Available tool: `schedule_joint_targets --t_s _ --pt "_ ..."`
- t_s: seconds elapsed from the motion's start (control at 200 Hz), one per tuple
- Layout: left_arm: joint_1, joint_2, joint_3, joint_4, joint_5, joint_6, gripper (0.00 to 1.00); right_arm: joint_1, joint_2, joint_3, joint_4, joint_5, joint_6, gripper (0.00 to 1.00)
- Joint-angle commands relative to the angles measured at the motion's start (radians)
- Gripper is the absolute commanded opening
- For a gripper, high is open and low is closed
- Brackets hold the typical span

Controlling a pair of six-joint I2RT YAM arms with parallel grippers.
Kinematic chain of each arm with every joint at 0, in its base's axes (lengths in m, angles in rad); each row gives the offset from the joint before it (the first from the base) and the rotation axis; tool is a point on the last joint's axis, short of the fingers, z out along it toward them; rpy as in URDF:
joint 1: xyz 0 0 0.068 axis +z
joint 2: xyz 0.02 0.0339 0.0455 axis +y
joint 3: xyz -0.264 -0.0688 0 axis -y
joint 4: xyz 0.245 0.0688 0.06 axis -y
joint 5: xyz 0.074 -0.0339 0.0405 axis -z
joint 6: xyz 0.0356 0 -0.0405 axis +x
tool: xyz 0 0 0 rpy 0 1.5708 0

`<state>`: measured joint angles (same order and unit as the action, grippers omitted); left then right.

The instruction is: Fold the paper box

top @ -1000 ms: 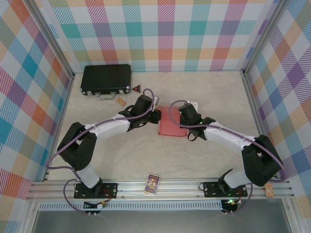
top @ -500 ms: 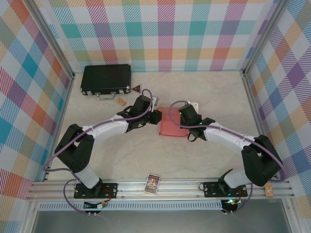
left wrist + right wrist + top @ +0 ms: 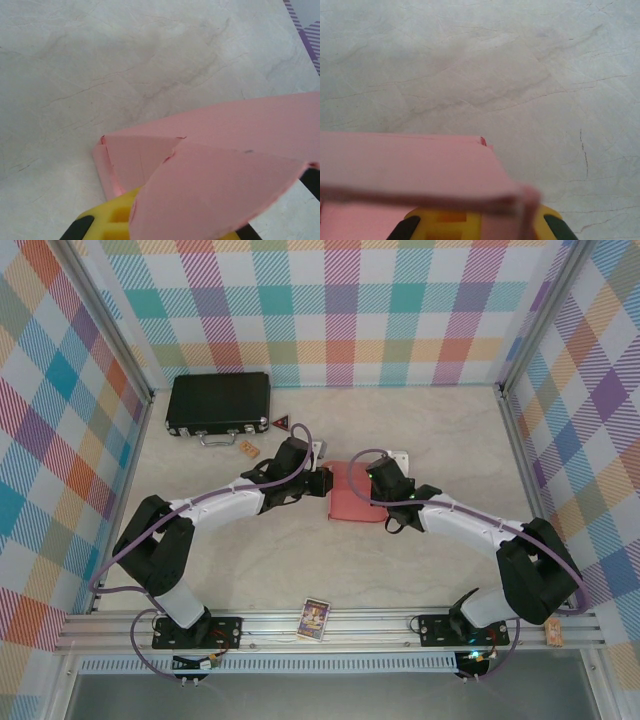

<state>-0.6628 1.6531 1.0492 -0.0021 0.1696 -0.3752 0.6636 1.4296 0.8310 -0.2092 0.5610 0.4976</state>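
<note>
two robot arms are meeting over the middle of a marble-patterned desk [image 3: 440, 430], where the salmon-pink paper box [image 3: 348, 491] is being held up partly folded between them. the left pincer [image 3: 325, 482] is pinching the box's left edge, its jaws drawn narrow on the thin card; in the left wrist view a rounded flap is curving up over a yellow finger [image 3: 112, 220] while a creased corner is being held above the desk. the right pincer [image 3: 372, 485] is clamping the box's right side, jaws just as narrow on the card. a black hard case [image 3: 218, 402] is sitting in the far left corner, well apart, with a wooden block [image 3: 248, 449] and a red triangle [image 3: 282, 423] near it. a picture card [image 3: 316, 618] is lying on the near rail [image 3: 400, 625].
</note>
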Motion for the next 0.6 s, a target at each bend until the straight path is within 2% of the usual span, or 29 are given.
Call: schedule_joint_targets --t_s 0.0,0.405,0.595 --pt "-0.015 0.009 -0.013 0.047 0.046 -0.035 0.08 0.013 -0.011 -0.017 0.007 0.008 0.025 0.01" --pt "-0.015 0.011 -0.052 0.100 0.065 -0.056 0.00 0.026 -0.018 -0.040 0.013 0.019 0.046 0.01" --pt "-0.023 0.023 -0.059 0.103 0.079 -0.059 0.00 0.033 -0.029 -0.060 0.018 0.028 0.055 0.01"
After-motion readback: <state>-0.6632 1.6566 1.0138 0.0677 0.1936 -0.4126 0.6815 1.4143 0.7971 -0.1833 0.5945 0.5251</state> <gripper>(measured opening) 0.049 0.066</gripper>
